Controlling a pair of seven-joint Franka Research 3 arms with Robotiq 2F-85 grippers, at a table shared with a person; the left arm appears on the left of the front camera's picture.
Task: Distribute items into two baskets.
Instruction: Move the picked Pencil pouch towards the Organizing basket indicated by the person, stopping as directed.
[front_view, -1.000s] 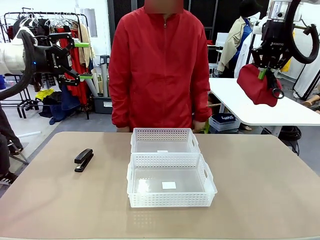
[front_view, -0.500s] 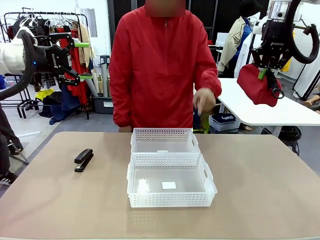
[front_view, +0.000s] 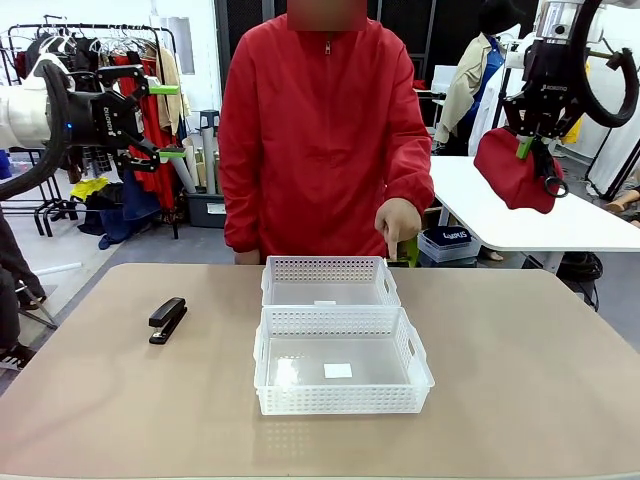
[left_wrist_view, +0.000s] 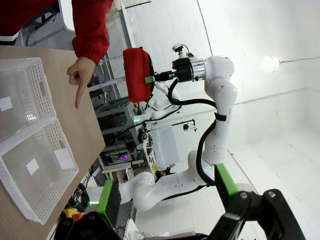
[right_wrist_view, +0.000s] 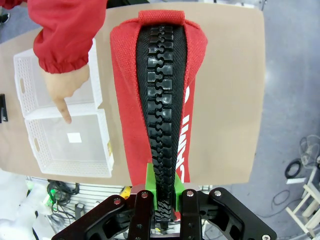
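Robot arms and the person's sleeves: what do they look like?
Both arms are white and rounded. The left end effector and right end effector are black with green pads; a black cable loops beside the right one. The person's sleeves are red with gathered cuffs.

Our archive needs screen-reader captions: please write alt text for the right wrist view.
The right end effector grips a red zippered pouch by its black zipper, high above the table. Below, a person's hand points a finger down at two white baskets.
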